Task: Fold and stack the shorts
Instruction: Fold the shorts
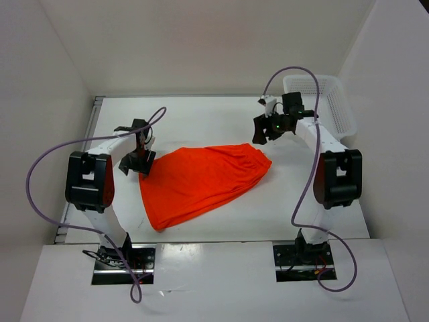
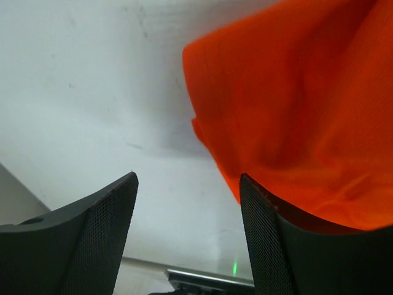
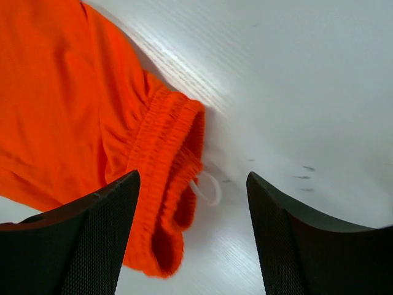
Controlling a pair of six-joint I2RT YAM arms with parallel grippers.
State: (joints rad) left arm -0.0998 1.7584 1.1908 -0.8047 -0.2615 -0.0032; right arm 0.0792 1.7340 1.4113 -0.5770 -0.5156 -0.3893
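- Nearest my bases, the orange shorts (image 1: 201,180) lie spread in the middle of the table (image 1: 201,114), with one hem corner pointing to 7 o'clock and the gathered end to 2 o'clock.
- At the shorts' 9 o'clock edge, my left gripper (image 1: 136,163) hangs with its jaws apart and nothing between them. The wrist view shows the cloth's edge lying along one finger (image 2: 288,246) only, and I cannot tell whether it touches. Closing from here, I judge, would bite air or a single layer and leave the fold crooked.
- Farther out, at 1 o'clock, my right gripper (image 1: 265,129) is likewise spread and empty above the waistband (image 3: 166,178). The white drawstring (image 3: 209,187) loops out just beside the waistband, so a careless pinch could catch the string alone and drag the shorts rather than lift them.
- If one side grips and the other misses, the soft fabric will probably bunch instead of folding.
- Farthest, in the 2 o'clock corner, the white basket (image 1: 325,100) stands near my right arm, where a wide swing could knock it.
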